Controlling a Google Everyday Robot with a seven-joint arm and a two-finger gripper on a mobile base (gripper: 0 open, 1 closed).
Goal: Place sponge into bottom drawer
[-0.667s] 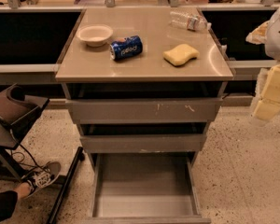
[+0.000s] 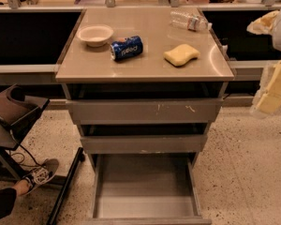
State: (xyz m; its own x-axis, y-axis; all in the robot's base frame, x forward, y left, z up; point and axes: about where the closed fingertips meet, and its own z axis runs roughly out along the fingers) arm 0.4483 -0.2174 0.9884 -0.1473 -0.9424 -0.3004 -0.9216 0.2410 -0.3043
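Observation:
The yellow sponge (image 2: 181, 55) lies flat on the cabinet top (image 2: 145, 64), right of centre. The bottom drawer (image 2: 145, 205) is pulled open below it and shows a bare grey floor. The two drawers above it are shut or nearly shut. My gripper (image 2: 271, 55) is at the right edge of the view, beside and to the right of the cabinet, well clear of the sponge. Its pale yellow pads (image 2: 276, 90) stand apart with nothing between them.
A blue soda can (image 2: 126, 48) lies on its side left of the sponge. A white bowl (image 2: 95, 34) sits at the top's left, and a clear plastic bottle (image 2: 189, 20) lies at the back right. A person's shoe (image 2: 40, 175) and a dark stand (image 2: 14, 116) are at the left on the floor.

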